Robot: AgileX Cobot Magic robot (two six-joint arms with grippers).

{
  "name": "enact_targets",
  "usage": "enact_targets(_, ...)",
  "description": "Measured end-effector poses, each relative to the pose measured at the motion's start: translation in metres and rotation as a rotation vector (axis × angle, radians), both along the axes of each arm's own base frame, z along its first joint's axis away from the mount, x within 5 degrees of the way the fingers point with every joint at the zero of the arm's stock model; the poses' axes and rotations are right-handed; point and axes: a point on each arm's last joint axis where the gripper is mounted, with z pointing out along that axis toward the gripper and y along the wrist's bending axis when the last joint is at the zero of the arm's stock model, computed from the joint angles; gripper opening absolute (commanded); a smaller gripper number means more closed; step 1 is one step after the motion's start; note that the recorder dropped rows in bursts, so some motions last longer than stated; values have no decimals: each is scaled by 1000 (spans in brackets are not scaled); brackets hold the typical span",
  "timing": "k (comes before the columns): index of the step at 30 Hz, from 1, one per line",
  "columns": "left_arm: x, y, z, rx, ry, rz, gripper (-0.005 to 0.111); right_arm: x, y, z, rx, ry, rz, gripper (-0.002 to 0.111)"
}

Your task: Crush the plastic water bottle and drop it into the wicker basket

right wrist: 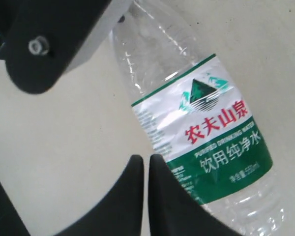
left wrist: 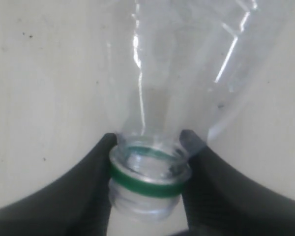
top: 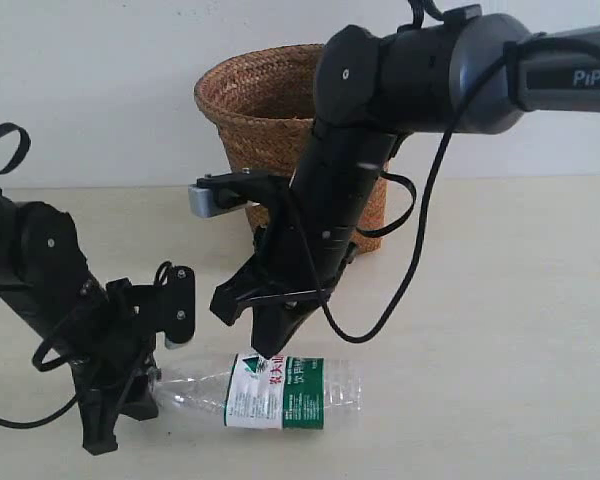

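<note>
Bottle [top: 280,392] lies on its side on the worktop [top: 500,300] near the basket [top: 250,110], left fingers [left wrist: 88,182] clamped on its neck at the green ring, right fingers [right wrist: 125,196] pressed together just above the label: push straight down mid-body with the neck pinned so it can't roll.
</note>
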Motion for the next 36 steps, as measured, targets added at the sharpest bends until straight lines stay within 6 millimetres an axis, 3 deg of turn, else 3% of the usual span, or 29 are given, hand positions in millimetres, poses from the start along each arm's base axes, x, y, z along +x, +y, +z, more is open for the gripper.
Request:
enact_targets(7, -2, -5, -4, -2, -58, -18, 4, 4, 1, -21, 17, -36, -56, 0)
enact_targets(17, -3, -5, -5, -7, -53, 8, 4, 17, 20, -64, 100, -17, -136, 0)
enact_targets(36, -7, -1, -4, 17, -9, 3, 4, 20, 24, -101, 70, 129, -181, 0)
